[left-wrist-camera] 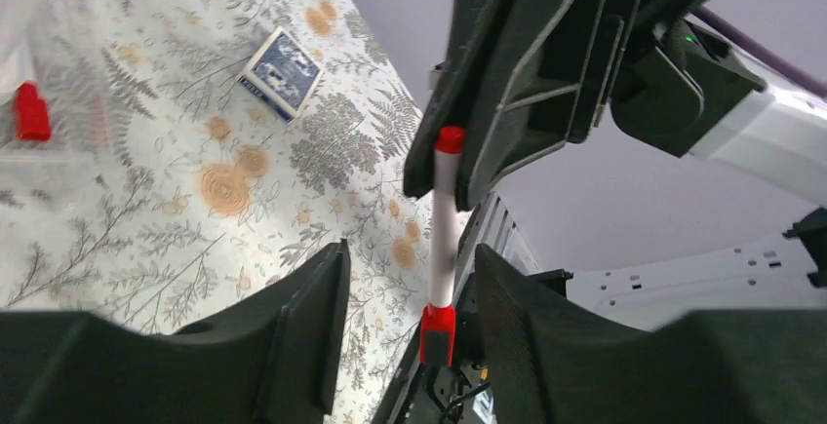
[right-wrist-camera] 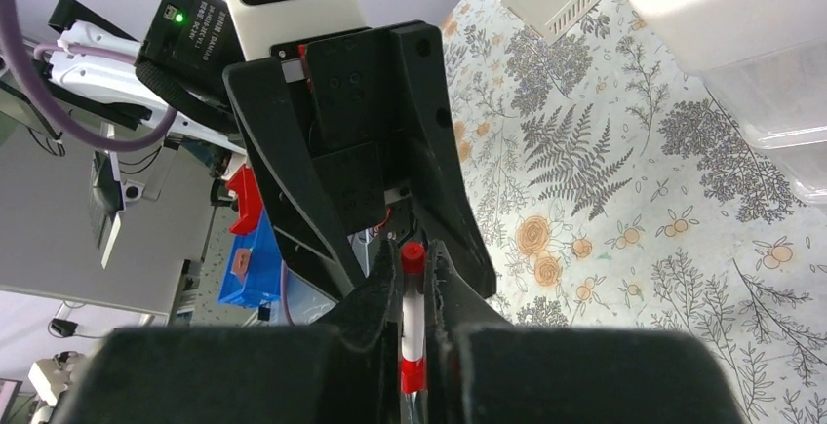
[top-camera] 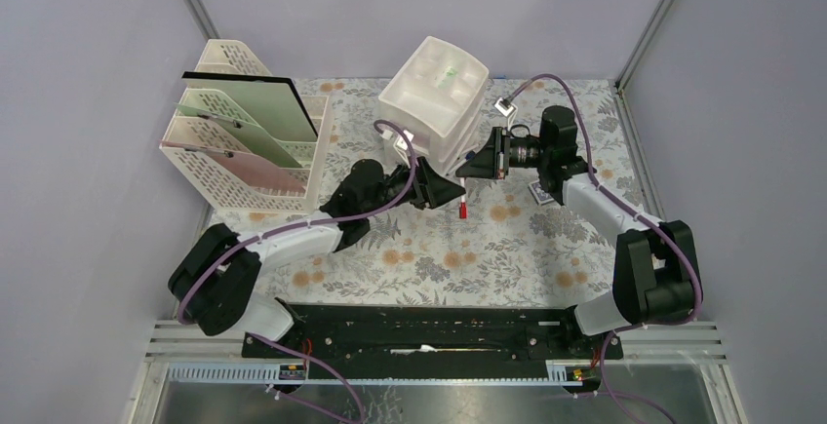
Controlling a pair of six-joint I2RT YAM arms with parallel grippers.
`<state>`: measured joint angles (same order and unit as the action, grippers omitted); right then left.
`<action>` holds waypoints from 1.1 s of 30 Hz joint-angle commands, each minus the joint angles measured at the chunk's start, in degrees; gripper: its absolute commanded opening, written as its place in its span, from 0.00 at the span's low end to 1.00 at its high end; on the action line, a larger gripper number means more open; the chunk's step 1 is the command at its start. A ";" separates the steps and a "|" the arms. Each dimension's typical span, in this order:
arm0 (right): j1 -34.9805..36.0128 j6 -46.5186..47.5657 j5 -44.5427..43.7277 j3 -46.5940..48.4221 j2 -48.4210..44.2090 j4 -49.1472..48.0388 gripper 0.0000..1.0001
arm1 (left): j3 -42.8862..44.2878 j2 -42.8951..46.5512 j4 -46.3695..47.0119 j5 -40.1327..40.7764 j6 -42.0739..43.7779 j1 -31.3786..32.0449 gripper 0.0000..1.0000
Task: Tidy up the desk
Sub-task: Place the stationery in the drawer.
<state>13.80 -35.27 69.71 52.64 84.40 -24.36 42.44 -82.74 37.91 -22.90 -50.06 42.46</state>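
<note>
Aloft, right fingers (right-wrist-camera: 371, 312) clamped on marker (left-wrist-camera: 444, 239), left fingers (left-wrist-camera: 312, 327) parted around it, desk (top-camera: 507, 249) below.

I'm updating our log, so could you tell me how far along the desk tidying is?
Looks done: folders stand in the file rack. In hand: the right tool is shut on a red-capped marker above the desk, with the left tool open around it. Left: a blue card box lies loose, and the marker needs a home.

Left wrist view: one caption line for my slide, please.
Right gripper, jaws shut, holds a red-capped white pen between the open jaws of the left gripper, above the flowered desk.
</note>
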 commanded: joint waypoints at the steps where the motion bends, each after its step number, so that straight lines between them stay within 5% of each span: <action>1: -0.87 4.24 1.49 2.98 0.36 2.49 0.00 | 2.08 6.71 -6.63 6.05 5.63 -0.24 0.61; 10: -8.76 8.85 -3.54 3.71 1.46 8.53 0.00 | -3.34 20.98 -20.13 14.47 14.62 -5.76 0.97; 21: -11.87 16.54 -11.53 9.35 4.42 19.74 0.00 | -4.61 26.36 -29.82 11.24 16.80 -16.64 0.99; 33: -11.84 10.99 -21.06 17.08 11.50 21.20 0.00 | -7.09 28.66 -32.99 11.63 17.03 -18.99 0.99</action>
<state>2.17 -22.20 52.80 66.00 94.61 -3.73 36.58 -56.36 4.34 -11.29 -33.98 23.88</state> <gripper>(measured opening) 0.057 0.987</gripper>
